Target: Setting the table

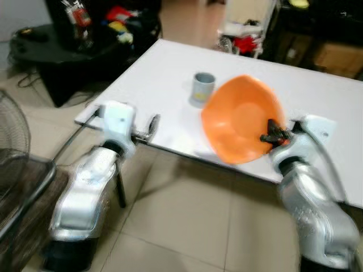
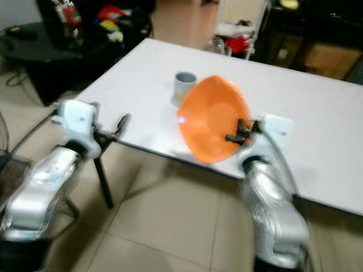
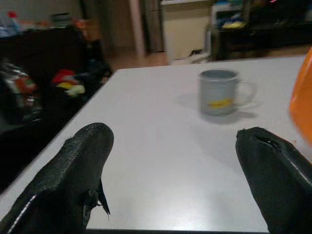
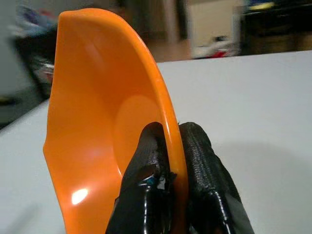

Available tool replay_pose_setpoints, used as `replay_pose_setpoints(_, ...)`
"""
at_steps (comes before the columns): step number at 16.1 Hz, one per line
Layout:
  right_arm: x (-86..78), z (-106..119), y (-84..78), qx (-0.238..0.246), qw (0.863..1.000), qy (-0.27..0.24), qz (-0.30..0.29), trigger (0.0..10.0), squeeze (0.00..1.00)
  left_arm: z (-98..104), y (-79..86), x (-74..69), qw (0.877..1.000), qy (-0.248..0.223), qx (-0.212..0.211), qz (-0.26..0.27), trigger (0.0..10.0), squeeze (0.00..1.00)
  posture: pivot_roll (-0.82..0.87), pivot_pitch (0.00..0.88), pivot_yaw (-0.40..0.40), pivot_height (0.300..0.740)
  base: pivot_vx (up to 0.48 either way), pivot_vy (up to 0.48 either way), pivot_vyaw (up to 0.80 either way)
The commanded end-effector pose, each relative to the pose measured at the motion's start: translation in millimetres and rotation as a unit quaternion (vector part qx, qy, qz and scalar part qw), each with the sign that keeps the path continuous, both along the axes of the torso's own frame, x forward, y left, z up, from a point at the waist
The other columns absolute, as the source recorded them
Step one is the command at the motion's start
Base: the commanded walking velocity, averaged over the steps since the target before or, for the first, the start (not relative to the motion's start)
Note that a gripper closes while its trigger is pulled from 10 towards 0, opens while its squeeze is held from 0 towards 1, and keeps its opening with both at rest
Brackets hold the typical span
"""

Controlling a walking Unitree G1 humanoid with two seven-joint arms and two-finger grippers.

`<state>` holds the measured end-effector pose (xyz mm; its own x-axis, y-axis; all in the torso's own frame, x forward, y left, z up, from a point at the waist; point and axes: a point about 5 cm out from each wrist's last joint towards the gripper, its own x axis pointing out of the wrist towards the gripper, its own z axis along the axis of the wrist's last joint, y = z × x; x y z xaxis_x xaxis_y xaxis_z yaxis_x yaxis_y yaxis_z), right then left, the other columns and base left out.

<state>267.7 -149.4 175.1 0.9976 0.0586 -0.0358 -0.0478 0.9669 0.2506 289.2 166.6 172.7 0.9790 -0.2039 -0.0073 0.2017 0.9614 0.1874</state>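
Right gripper (image 4: 170, 161) pinches the orange bowl's (image 1: 241, 116) rim, bowl tilted on edge above the white table (image 1: 317, 96) (grey mug (image 1: 202, 88) just beyond); left gripper (image 3: 180, 170) spread, empty.

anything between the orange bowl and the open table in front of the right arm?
Nothing visible. The right end effector is pinched on the rim of the orange bowl, held tilted above the white table. The surface beneath looks bare. The grey mug stands beside the bowl toward the robot's left, apart from it.

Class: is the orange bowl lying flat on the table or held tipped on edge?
Tipped: the orange bowl stands on edge, rim pinched by the right tool.
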Motion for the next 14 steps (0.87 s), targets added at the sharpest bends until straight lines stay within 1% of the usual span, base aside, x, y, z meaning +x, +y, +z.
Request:
replay_pose_setpoints(1,-2.7,3.9,-14.7,-0.007,1.000,-0.010,-0.029,10.0,0.00,4.6,-17.6,-0.1,0.999,-0.008,-0.010,-0.034,10.0,0.00,0.03,0.000,-0.071,0.740,0.364,0.000,0.00)
replay_pose_setpoints(8,-0.7,4.4,-11.4,-0.008,1.000,-0.012,-0.018,10.0,0.00,5.5,-14.1,-1.6,0.999,-0.010,-0.008,-0.033,10.0,0.00,0.04,0.000,-0.075,0.740,0.362,0.000,0.00)
replay_pose_setpoints(14,1.7,0.5,-6.0,-0.007,1.000,-0.002,0.005,10.0,0.00,3.7,-11.6,-5.5,0.999,-0.003,-0.003,-0.035,10.0,0.00,0.05,0.000,-0.072,0.740,0.360,0.000,0.00)
